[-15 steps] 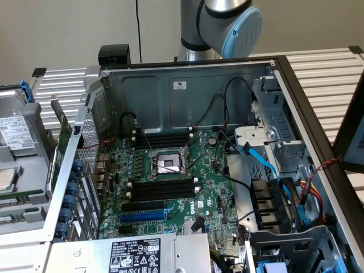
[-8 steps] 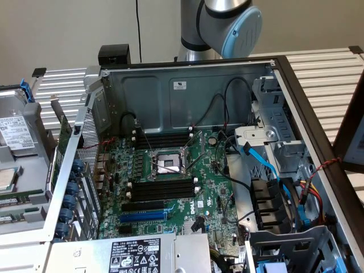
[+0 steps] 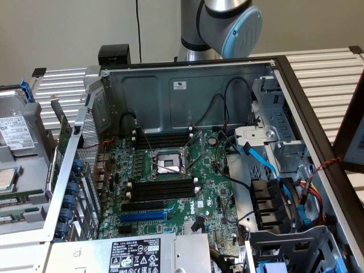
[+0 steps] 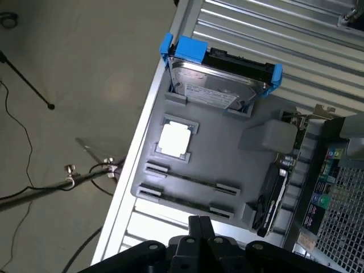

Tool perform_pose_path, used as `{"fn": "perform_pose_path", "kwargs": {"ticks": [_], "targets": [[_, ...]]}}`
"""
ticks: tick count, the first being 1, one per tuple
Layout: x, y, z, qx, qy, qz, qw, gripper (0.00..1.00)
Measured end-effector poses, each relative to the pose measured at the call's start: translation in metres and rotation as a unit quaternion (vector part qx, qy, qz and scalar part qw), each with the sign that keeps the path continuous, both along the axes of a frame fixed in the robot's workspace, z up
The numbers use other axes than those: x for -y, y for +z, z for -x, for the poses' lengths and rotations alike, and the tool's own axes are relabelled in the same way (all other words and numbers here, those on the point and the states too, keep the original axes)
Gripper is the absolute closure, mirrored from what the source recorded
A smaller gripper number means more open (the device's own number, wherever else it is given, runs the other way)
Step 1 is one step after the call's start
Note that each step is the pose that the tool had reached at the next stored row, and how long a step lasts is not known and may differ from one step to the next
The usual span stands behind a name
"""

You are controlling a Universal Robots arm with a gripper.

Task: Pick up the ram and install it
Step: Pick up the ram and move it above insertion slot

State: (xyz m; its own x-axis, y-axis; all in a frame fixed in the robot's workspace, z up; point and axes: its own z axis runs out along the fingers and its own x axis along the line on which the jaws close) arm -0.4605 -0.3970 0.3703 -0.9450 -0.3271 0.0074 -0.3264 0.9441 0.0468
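Exterior view: the open computer case (image 3: 187, 85) lay on its side on the slatted table (image 3: 324, 68). Its motherboard (image 3: 207, 170) faced up, with the CPU socket (image 3: 168, 165) at centre. Black memory slots (image 3: 162, 190) ran just beside the socket. The blue expansion slot (image 3: 142, 216) lay further toward the power supply (image 3: 133, 256). The robot arm (image 3: 227, 25) stood behind the case's back wall.

The gray tray (image 3: 31, 185) sat outside the case, on the exterior view's left. In it the ram (image 3: 17, 199) lay as a thin green strip, well apart from the motherboard and not yet picked up.

Wrist view: the tray (image 4: 250, 165) held a hard drive (image 4: 213, 85) in a blue bracket at one end. A square processor chip (image 4: 174, 139) sat beside the drive. Next came the ram (image 4: 192, 178), standing on edge in its clips. A second stick (image 4: 183, 202) ran parallel, just beside it, at the tray's edge.

The gripper (image 4: 199, 220) was over the table slats near that edge of the tray. Its two dark fingers (image 4: 195, 227) were pressed together with nothing between them. It touched neither stick, and the second stick was the nearer of the two. Its height above the tray could not be judged.
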Motion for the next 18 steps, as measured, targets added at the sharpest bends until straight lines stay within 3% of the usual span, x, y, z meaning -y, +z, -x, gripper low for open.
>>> {"fn": "perform_pose_path", "kwargs": {"ticks": [5,9,13,18], "targets": [[0.0,-0.0009,0.0,0.0001,0.045,-0.0001,0.999,0.89],[0.0,-0.0012,0.0,0.0001,0.082,0.0,0.9967,0.89],[0.0,-0.0014,0.0,0.0005,0.117,0.0,0.9931,0.89],[0.0,-0.0016,0.0,0.0022,0.163,0.0002,0.9866,0.89]]}}
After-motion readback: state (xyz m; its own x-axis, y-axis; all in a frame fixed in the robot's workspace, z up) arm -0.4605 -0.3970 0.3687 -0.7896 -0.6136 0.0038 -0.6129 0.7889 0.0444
